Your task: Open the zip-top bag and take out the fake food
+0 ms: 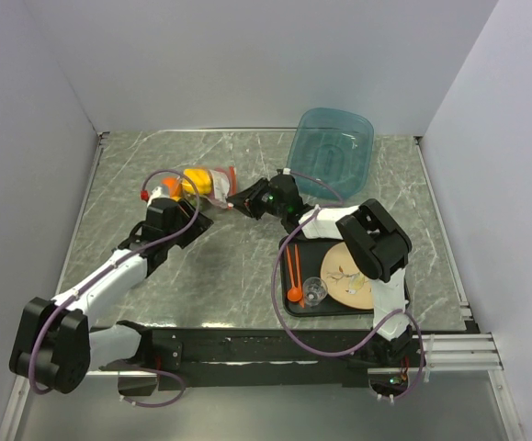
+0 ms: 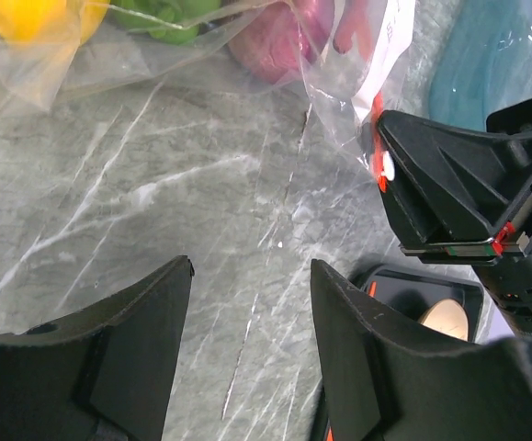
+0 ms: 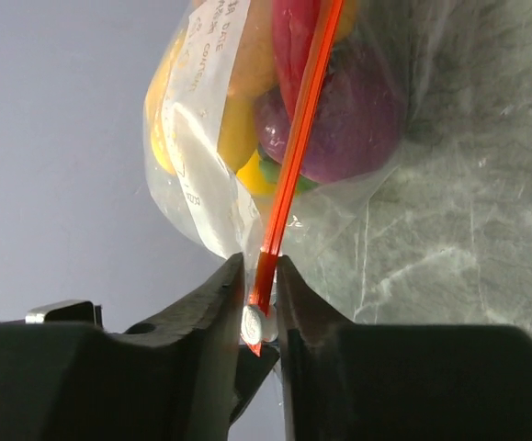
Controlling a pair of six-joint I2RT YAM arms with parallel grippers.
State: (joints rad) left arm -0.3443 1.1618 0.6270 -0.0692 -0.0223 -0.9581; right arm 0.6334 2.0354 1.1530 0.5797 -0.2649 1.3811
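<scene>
**Pinching the zip strip with your right gripper**

Your right gripper (image 3: 261, 287) is squeezed in tight on one end of the orange-red zip strip (image 3: 299, 138). The two fingers press on the strip from both sides, and a small white bit sits right at the tip between them.

The strip runs away from the fingers along the edge of the clear bag (image 3: 197, 184). The bag is soft and crinkly, with a white label on one side. The food is inside it, all bunched up: a purple piece (image 3: 357, 119) next to the strip, a yellow piece (image 3: 233, 129), a red piece (image 3: 288, 37) and a bit of green (image 3: 270, 173).

The bag lies on the grey marble table (image 1: 238, 266), at the far left part of it, between your two grippers.

Your left gripper (image 2: 252, 317) is wide and holds nothing. It hangs over bare table, near the bag but not touching it. From its camera you can see your right gripper's black tip touching the red strip.

Past the right gripper, at the far side of the table, sits a blue tub (image 1: 332, 147). Near the right arm's base is a black tray (image 1: 288, 308) with a tan plate (image 1: 353, 276), orange sticks (image 1: 293, 271) and a small clear cup (image 1: 314, 291) on it.
</scene>
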